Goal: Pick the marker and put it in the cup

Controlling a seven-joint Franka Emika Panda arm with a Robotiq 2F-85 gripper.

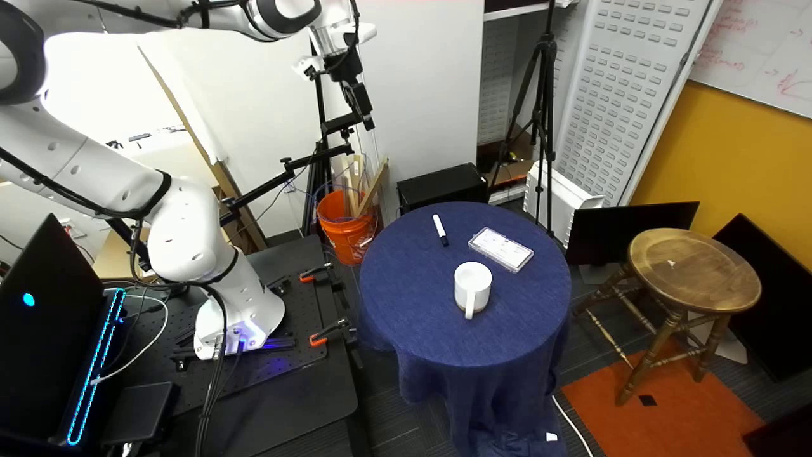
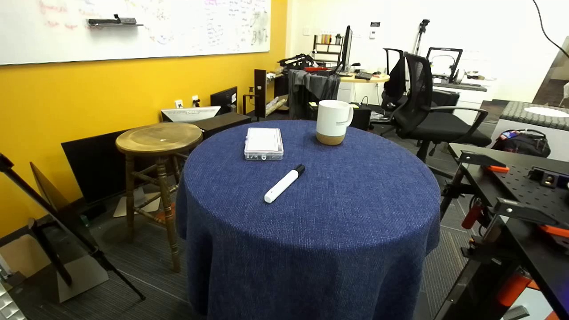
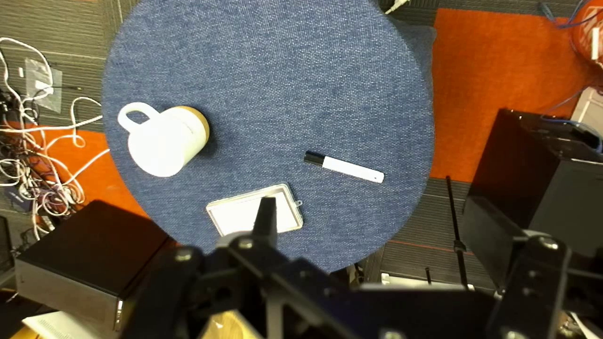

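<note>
Gripper nearest, mine, fingers wide apart. Below it on the blue-clothed table: black-capped marker lies flat; cup stands upright, farther from my tool.

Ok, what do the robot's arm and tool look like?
The smooth white, rounded-segment arm has dark joint rings, a silvery wrist collar, and black cables held by black straps. The black, blocky two-fingered tool shows pale round bolt heads.
</note>
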